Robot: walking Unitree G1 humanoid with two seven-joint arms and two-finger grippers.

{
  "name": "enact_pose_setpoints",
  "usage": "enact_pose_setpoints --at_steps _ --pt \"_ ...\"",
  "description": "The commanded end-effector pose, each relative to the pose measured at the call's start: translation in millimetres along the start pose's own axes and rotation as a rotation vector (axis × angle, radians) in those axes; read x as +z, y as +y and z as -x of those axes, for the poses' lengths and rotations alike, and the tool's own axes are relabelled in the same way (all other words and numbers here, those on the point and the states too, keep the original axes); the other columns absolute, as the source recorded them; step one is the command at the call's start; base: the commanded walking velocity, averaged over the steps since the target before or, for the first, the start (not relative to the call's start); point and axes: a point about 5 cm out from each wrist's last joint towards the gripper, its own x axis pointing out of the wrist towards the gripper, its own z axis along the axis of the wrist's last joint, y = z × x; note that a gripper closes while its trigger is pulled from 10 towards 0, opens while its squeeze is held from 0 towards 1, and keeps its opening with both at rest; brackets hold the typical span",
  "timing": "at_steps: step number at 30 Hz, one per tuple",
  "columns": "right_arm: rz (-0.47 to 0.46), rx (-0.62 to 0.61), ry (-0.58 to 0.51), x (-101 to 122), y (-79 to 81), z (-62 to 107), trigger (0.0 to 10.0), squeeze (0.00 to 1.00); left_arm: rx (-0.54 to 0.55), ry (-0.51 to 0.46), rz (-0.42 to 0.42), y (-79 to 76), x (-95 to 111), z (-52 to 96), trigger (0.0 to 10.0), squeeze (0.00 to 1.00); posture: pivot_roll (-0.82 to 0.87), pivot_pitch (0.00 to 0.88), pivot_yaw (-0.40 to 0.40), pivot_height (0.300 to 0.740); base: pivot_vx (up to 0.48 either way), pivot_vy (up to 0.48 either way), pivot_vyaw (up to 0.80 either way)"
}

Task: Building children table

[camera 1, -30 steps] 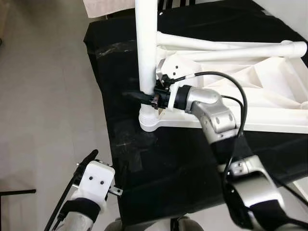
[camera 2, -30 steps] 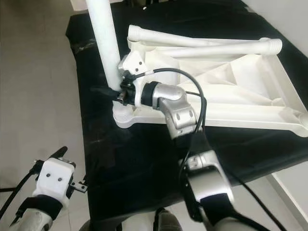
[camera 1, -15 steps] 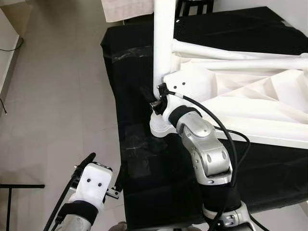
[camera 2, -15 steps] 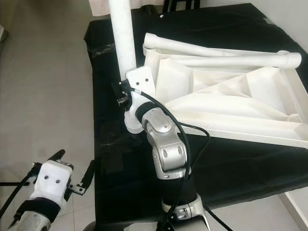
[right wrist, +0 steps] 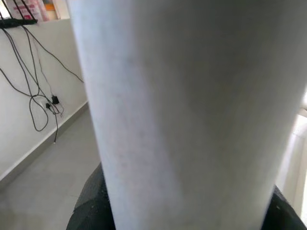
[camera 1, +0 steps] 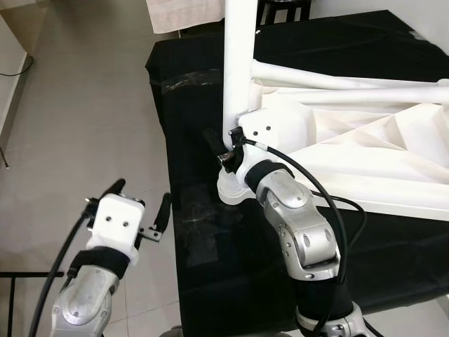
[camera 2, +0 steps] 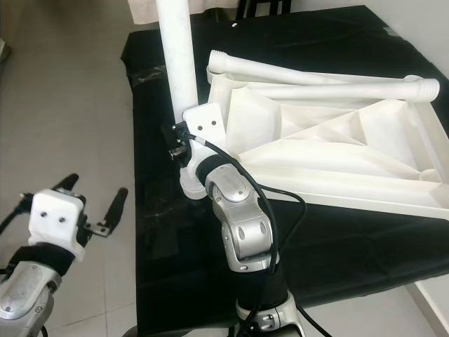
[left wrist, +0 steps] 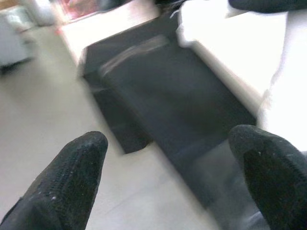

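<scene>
Gripping the upright white table leg (camera 1: 237, 63) low on its shaft, just above the socket, the right gripper (camera 1: 226, 144) had its black fingers (right wrist: 91, 208) pinched on either side of the tube, as the right wrist view showed with the leg's pale surface close against the lens. The leg stood vertical in the corner socket (camera 1: 231, 188) of the upside-down white children's table (camera 2: 330, 151), which lay on a black cloth (camera 1: 203, 232) covering the tabletop. From the socket, the overturned table body spread toward three o'clock, and two more white legs (camera 2: 316, 74) lay flat across it at about one o'clock, touching its ribbed underside. The right arm (camera 1: 298, 232) bent up from six o'clock toward the leg, a black cable looping beside it.

At eight o'clock from the socket, well apart from the table, the left gripper (camera 1: 139, 202) hung over the grey tiled floor (camera 1: 77, 119) just beside the cloth's edge, its fingers (left wrist: 62, 177) spread wide and holding nothing. The left wrist view looked along them at blurred dark cloth and floor.
</scene>
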Motion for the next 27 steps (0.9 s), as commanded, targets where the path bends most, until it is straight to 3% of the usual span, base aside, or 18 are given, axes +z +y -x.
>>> enact_pose_setpoints --at_steps 1,2,5,7,8,9,11,14,16,19,20,22,23,27 --pt "-0.141 -0.007 0.204 -48.9 -2.8 7.0 10.0 0.00 -0.113 -0.071 0.048 5.2 20.0 -9.0 10.0 0.00 -0.04 0.209 0.027 0.740 0.000 0.000 0.00" --pt "-0.141 -0.007 0.204 -48.9 -2.8 7.0 10.0 0.00 -0.113 -0.071 0.048 5.2 20.0 -9.0 10.0 0.00 -0.04 0.209 0.027 0.740 0.000 0.000 0.00" --pt "-0.165 0.037 0.180 -44.7 2.3 4.2 10.0 0.00 -0.336 -0.188 0.129 4.6 55.0 -25.7 10.0 0.00 -0.04 0.193 0.041 0.740 0.000 0.000 0.00" --pt "-0.165 0.037 0.180 -44.7 2.3 4.2 10.0 0.00 -0.336 -0.188 0.129 4.6 55.0 -25.7 10.0 0.00 -0.04 0.193 0.041 0.740 0.000 0.000 0.00" --pt "-0.168 0.067 0.158 -40.5 8.2 2.8 10.0 0.00 -0.465 -0.239 0.177 4.5 72.8 -33.1 10.0 0.00 -0.04 0.183 0.046 0.740 0.000 0.000 0.00" --pt "-0.168 0.067 0.158 -40.5 8.2 2.8 10.0 0.00 -0.465 -0.239 0.177 4.5 72.8 -33.1 10.0 0.00 -0.04 0.183 0.046 0.740 0.000 0.000 0.00" --pt "-0.168 0.118 0.135 -36.5 19.3 1.3 10.0 0.00 -0.585 -0.274 0.201 13.9 94.5 -52.5 10.0 0.00 -0.04 0.171 0.058 0.740 0.000 0.000 0.00" --pt "-0.167 0.143 0.126 -34.7 24.7 0.7 10.0 0.00 -0.619 -0.288 0.199 19.7 104.9 -63.1 10.0 0.00 -0.04 0.168 0.063 0.740 0.000 0.000 0.00" --pt "-0.178 0.190 0.103 -29.6 33.3 0.0 10.0 0.00 -0.623 -0.302 0.179 28.3 119.4 -86.9 10.0 0.00 -0.03 0.165 0.066 0.740 0.000 0.000 0.00" --pt "-0.179 0.210 0.095 -27.6 36.9 -0.3 10.0 0.00 -0.605 -0.309 0.189 30.3 124.3 -98.3 10.0 0.00 -0.03 0.163 0.072 0.740 0.000 0.000 0.00" --pt "-0.182 0.238 0.083 -25.0 42.4 -0.6 10.0 0.00 -0.614 -0.314 0.243 26.9 132.2 -116.6 10.0 0.00 -0.04 0.161 0.077 0.740 0.000 0.000 0.00" --pt "-0.185 0.248 0.079 -24.0 44.6 -0.6 10.0 0.00 -0.628 -0.316 0.269 23.0 135.4 -123.8 10.0 0.00 -0.04 0.161 0.077 0.740 0.000 0.000 0.00" --pt "-0.188 0.260 0.072 -22.2 47.7 -0.6 10.0 0.00 -0.683 -0.306 0.343 13.6 141.6 -135.1 10.0 0.00 -0.04 0.162 0.082 0.740 0.000 0.000 0.00" --pt "-0.187 0.265 0.067 -21.3 49.2 -0.6 10.0 0.00 -0.740 -0.285 0.403 6.6 145.1 -141.1 10.0 0.00 -0.04 0.162 0.087 0.740 0.000 0.000 0.00"
